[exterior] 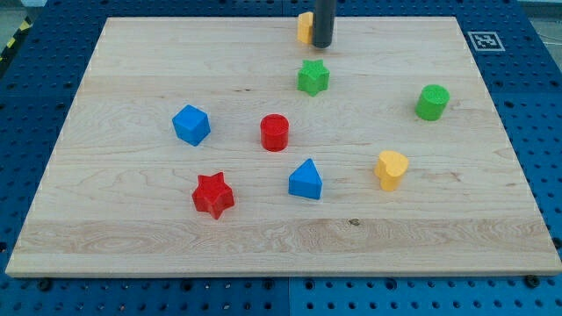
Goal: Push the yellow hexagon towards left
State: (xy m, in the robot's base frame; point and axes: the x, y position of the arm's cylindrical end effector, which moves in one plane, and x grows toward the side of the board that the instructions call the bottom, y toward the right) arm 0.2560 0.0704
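**K:** Yellow hexagon (304, 27) sits at the view's top edge of the wooden board (132, 237), a bit right of centre. Its right part is hidden behind the rod, so the shape is hard to confirm from here.

**R:** Where's my tip (322, 46)?

**K:** Off the hexagon's front-right corner, not yet at its right side. No jaws on this rig, just a bare rod, so nothing opens, closes or grips. It's a plain pusher not yet in contact position.

**R:** Progress?

**K:** I'd call it approach still under way, push not started. Block is near the board's middle column, with the whole top-left stretch of wood open ahead of it.

**R:** Anything in the lane?

**K:** No. Green star (313, 77) is just below the tip, but off the leftward line. Blue cube (191, 125), red cylinder (275, 132), red star (213, 195), blue triangle (306, 180) are all lower down. Green cylinder (432, 102) and yellow heart (392, 168) are off to the right, irrelevant.

**R:** Risks?

**K:** Block is close to the top edge. If contact is off-centre it could rotate and slide off the board or slip past the rod. Left to do: get to the block's right side, then a straight leftward sweep.
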